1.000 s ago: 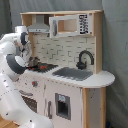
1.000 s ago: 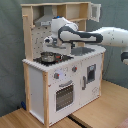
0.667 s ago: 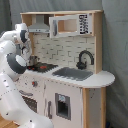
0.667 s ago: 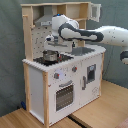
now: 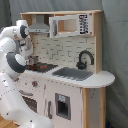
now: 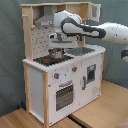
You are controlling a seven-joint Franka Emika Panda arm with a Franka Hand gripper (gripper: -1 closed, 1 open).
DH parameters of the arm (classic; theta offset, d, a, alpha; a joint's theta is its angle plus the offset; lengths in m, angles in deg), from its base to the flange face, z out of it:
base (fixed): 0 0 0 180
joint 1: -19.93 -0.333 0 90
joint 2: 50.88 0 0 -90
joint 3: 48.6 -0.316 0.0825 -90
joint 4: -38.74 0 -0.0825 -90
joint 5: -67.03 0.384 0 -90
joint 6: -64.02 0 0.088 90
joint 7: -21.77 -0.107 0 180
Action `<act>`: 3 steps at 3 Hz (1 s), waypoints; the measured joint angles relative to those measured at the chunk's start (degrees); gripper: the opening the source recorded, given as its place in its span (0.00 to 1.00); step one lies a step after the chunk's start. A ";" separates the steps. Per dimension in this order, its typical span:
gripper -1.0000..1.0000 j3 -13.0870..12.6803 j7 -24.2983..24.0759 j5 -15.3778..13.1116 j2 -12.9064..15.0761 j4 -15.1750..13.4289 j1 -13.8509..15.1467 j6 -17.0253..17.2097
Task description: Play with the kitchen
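The kitchen [image 5: 65, 85] is a white and light-wood toy unit with a red-ringed black hob [image 6: 49, 59], a grey sink [image 5: 73, 73], a black faucet [image 5: 84, 59] and an oven door [image 6: 64, 95]. In both exterior views my gripper [image 6: 56, 46] hangs over the back of the hob. It is shut on the rim of a small metal pot [image 6: 56, 52], which is held just above the hob. In the first exterior view the arm hides most of the gripper [image 5: 31, 56], and the pot [image 5: 33, 62] shows only as a dark shape.
A tile-patterned back [image 6: 41, 42] and a hood rise close behind the gripper. A top shelf with a microwave [image 5: 70, 24] is overhead. Two knobs [image 6: 57, 76] sit on the front panel. The unit stands on a wooden floor [image 6: 100, 107].
The gripper and the pot have shifted a little toward the sink and slightly upward over the hob.
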 joint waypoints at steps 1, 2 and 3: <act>0.00 2.25 -2.74 -0.17 0.48 -0.01 -0.97 5.15; 0.00 5.12 -5.29 -0.22 0.62 -0.27 -2.65 9.10; 0.00 6.59 -9.52 -1.60 0.61 -2.83 -4.68 11.03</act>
